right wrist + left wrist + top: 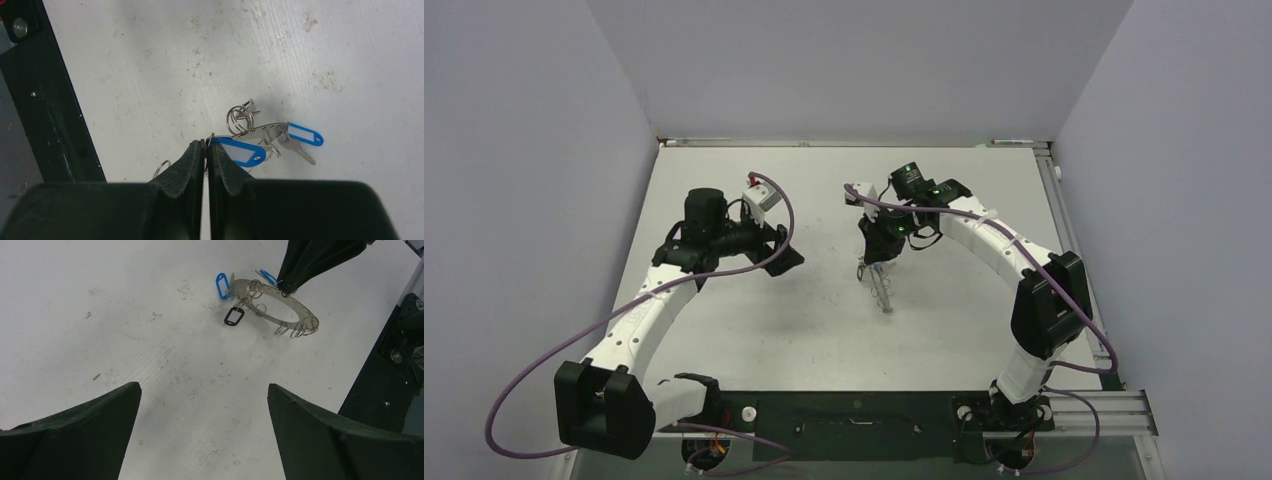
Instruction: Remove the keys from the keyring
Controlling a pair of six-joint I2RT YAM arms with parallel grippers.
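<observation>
Two blue keys [240, 152] hang on the keyring [300, 305] (its rim pinched tight in the right gripper [206, 150]), and the left gripper [202, 387] hangs open.

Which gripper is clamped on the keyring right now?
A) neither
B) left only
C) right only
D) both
C: the right gripper is shut on the keyring's rim, while the left gripper hangs open, well apart from it.
</observation>
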